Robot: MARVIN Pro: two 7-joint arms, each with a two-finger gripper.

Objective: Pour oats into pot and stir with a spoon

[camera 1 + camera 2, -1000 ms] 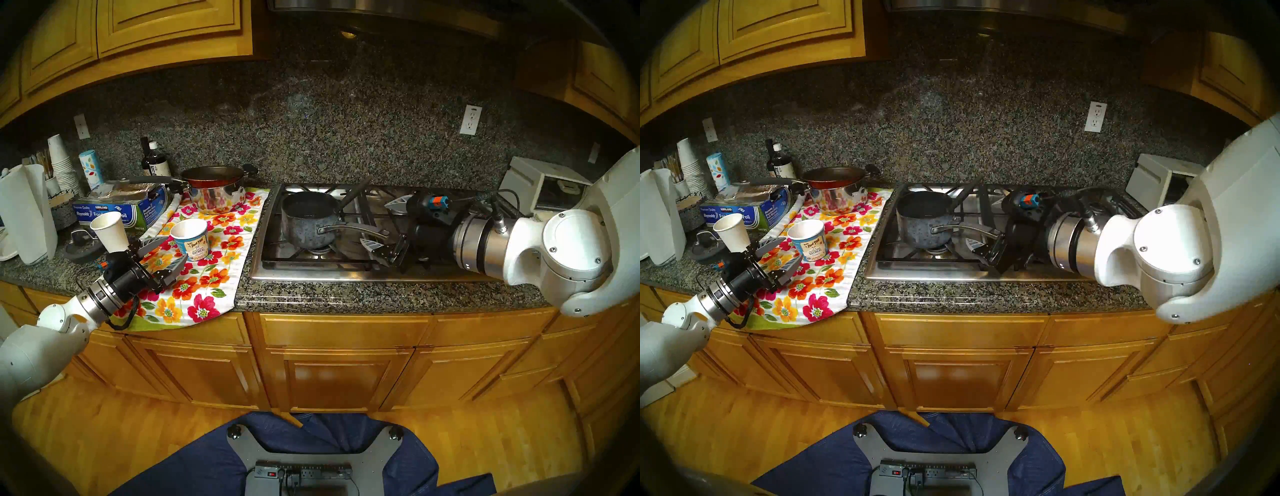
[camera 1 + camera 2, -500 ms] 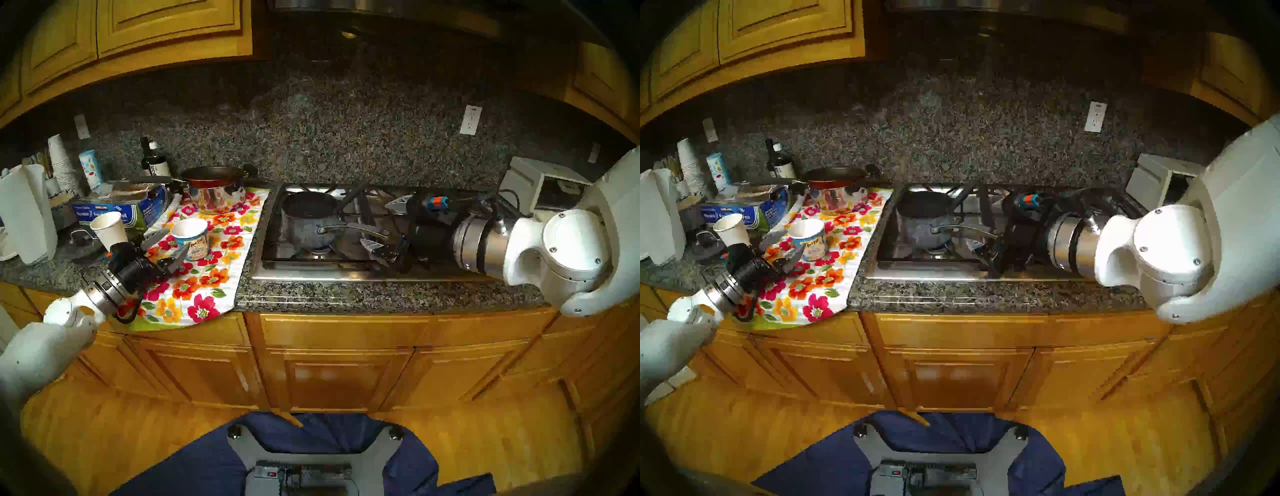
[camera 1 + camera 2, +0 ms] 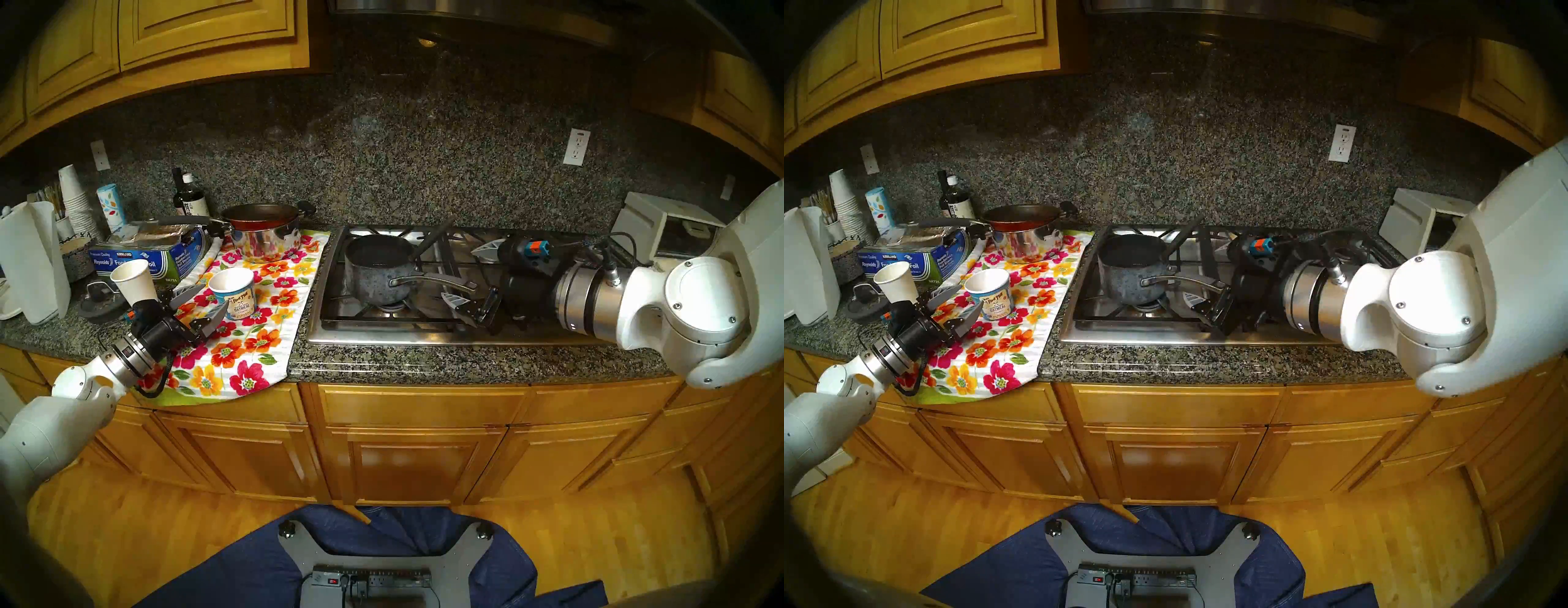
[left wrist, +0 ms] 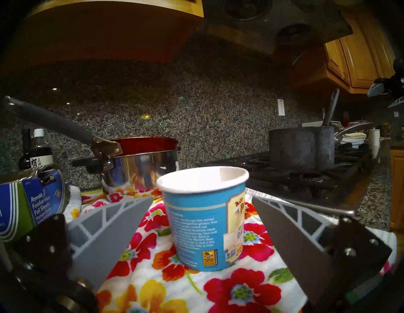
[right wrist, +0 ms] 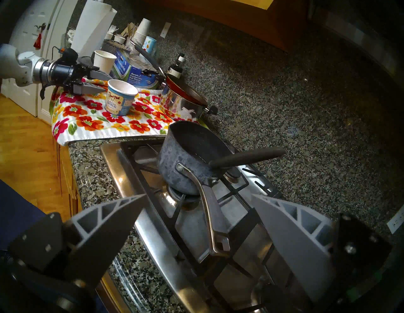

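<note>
2 grippers: both on view, both with jaws spread wide and nothing between the pads.
Left gripper (image 3: 200,303): level over the floral towel (image 3: 254,339), aimed at the oatmeal cup; neither finger touches it.
Oatmeal cup (image 4: 204,218): blue label, white inside, upright on the towel, just ahead of the left jaws and centred on the gap between them; contents not visible from here.
Plain white cup (image 3: 135,282): just beside the left gripper's outer finger, behind the wrist.
Steel pot (image 3: 265,231): reddish inside, on the towel's far end, well beyond the left jaws.
Right gripper (image 3: 471,276): over the stovetop (image 3: 382,331), jaws to either side of the saucepan handle's end, clear of it.
Saucepan (image 5: 185,157): speckled blue-grey, on a burner grate ahead of the right jaws, curved handle running back toward them.
Spoon (image 5: 247,157): black, bowl end inside the saucepan, handle leaning on the rim, beyond the right jaws.
</note>
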